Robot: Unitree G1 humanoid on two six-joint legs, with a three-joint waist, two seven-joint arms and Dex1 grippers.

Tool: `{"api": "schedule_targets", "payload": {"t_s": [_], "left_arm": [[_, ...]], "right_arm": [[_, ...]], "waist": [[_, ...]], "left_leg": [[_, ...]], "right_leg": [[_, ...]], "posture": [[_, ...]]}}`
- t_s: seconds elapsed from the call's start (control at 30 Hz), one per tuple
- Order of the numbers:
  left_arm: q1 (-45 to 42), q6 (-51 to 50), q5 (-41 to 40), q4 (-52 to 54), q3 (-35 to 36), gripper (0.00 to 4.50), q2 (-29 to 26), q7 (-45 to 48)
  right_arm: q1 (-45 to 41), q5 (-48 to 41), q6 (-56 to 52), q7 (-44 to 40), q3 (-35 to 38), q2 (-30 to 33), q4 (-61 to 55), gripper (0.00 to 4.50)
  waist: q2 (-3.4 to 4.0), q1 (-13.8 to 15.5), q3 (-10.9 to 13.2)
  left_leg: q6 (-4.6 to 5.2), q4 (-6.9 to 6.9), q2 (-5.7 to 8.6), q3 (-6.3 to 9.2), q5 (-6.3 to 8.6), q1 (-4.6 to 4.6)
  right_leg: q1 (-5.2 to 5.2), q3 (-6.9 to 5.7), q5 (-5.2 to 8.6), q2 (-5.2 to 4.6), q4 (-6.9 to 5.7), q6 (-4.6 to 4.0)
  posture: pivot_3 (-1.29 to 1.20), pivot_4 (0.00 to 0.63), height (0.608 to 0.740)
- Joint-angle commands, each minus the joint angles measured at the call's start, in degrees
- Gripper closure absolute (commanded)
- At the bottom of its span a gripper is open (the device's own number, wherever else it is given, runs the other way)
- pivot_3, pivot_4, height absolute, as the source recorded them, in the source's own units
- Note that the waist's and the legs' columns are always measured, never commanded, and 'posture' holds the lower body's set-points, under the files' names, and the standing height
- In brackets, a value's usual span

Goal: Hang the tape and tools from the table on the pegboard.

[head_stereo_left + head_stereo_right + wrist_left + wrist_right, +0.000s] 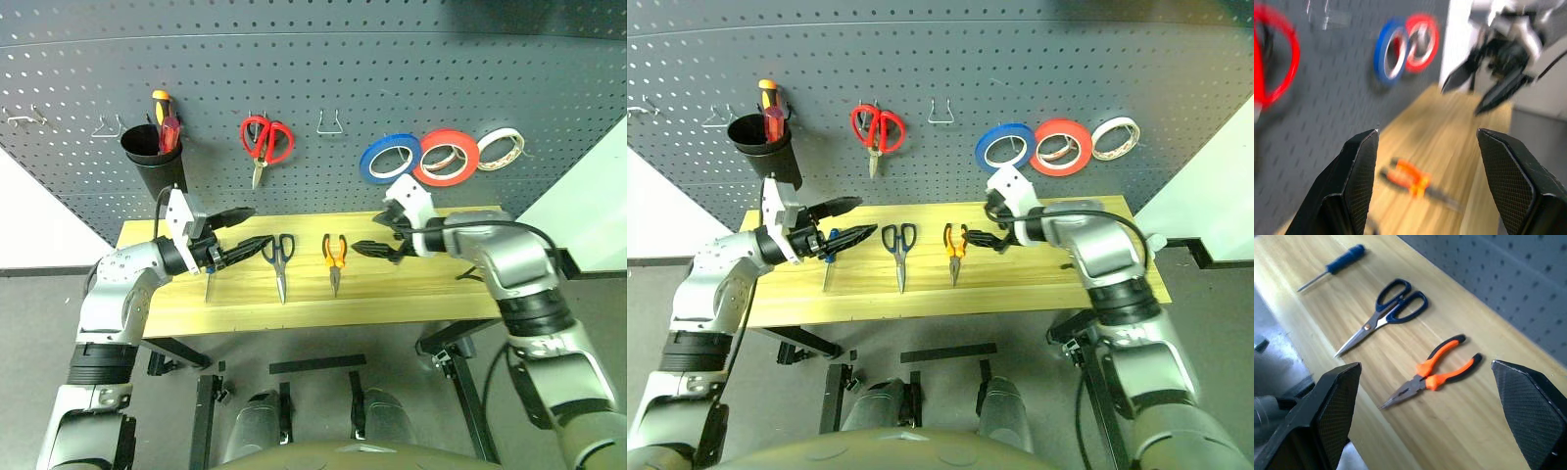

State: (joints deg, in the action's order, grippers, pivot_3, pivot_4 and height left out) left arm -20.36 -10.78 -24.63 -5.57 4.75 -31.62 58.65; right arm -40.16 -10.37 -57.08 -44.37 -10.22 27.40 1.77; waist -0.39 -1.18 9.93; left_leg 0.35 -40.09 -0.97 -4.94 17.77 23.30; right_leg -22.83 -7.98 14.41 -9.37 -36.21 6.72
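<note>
On the table lie the screwdriver, scissors and pliers. The left gripper hovers part open and the right gripper open, both empty; the right should probably straddle the pliers' handles squarely. Beyond, the blue tape already hangs on the pegboard.

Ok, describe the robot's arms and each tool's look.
Both arms are silver-grey metal with black joint bands and loose black cables. Each wrist carries a white block. The left tool and right tool each have two black pointed fingers with crosshatched inner pads.

The left end effector hides most of the screwdriver, seemingly blue-handled.
</note>
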Motion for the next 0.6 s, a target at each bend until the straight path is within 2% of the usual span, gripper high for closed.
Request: {"api": "schedule_targets", "payload": {"t_s": [0.03, 0.27, 0.6], "left_arm": [[-0.55, 0.59, 6.42, -2.57, -1.37, 1.12, -1.81, -4.79], [-0.31, -1.02, 8.51, -4.99, -2.35, 1.12, -1.91, -6.15], [1.65, -1.20, 4.66, -2.97, -1.38, 1.12, -0.96, -2.07]], "right_arm": [[-3.56, 1.15, -6.42, 8.07, 1.05, -5.78, 5.48, 0.03], [-12.48, 2.41, -5.27, 18.82, 5.18, -15.03, 25.43, 0.03], [-20.36, 3.89, 4.87, 23.81, 7.96, -17.94, 46.10, 0.03]], "waist": [[0.02, 0.04, 0.01], [0.29, 0.00, 0.59], [0.57, 0.02, 3.97]], "left_leg": [[0.00, 0.00, 0.00, 0.02, 0.00, 0.00], [0.01, 0.03, 0.00, 0.11, 0.00, 0.07], [0.00, 0.11, -0.04, 0.17, 0.00, 0.12]], "right_leg": [[0.01, 0.00, 0.00, 0.00, 0.00, 0.00], [-0.06, 0.01, 0.00, 0.02, 0.00, -0.01], [-0.28, 0.09, 0.01, 0.05, -0.07, -0.02]], "posture": [[-0.04, 0.152, 0.738], [-0.01, 0.234, 0.738], [0.04, 0.322, 0.738]]}}
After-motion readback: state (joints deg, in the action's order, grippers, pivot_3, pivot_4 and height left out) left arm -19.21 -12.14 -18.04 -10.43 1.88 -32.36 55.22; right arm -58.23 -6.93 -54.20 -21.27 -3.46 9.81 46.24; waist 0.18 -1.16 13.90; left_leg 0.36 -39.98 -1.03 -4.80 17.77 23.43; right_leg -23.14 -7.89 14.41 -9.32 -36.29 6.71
